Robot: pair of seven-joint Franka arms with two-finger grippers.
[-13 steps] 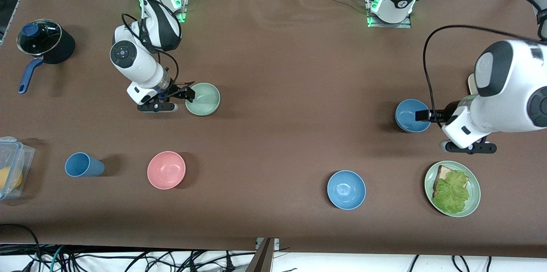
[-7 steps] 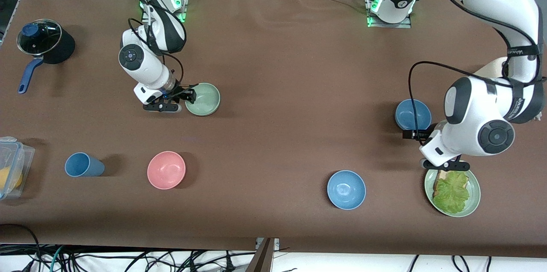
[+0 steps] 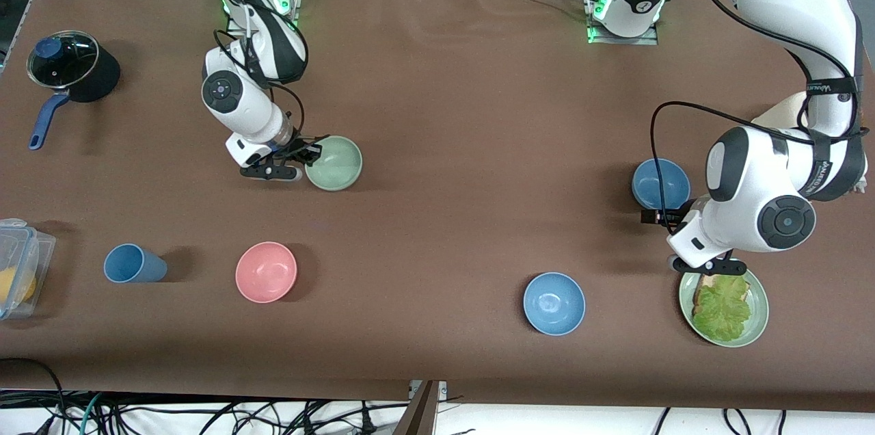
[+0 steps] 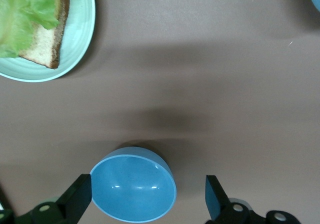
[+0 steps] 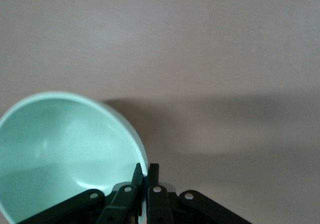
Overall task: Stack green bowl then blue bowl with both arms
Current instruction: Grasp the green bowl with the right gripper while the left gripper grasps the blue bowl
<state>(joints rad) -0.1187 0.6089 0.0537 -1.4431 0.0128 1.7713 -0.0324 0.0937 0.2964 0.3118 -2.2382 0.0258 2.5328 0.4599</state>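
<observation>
Nearest the camera, a spare blue bowl (image 3: pixel 554 303) sits untouched. Left gripper (image 4: pixel 150 204) hovers over the blue bowl (image 3: pixel 660 183), jaws spread wide, wrist pointing down. Right gripper (image 3: pixel 309 153) pinches the green bowl (image 3: pixel 334 163) rim, jaws clenched, arm tilted.

Risk: the thin rim pinch could slip and drop the bowl onto the surface (image 3: pixel 465 148).

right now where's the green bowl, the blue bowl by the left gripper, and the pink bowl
green bowl (image 3: pixel 336 163), front view, inner floor
blue bowl (image 3: pixel 657 182), front view, inside
pink bowl (image 3: pixel 266 271), front view, centre
</observation>
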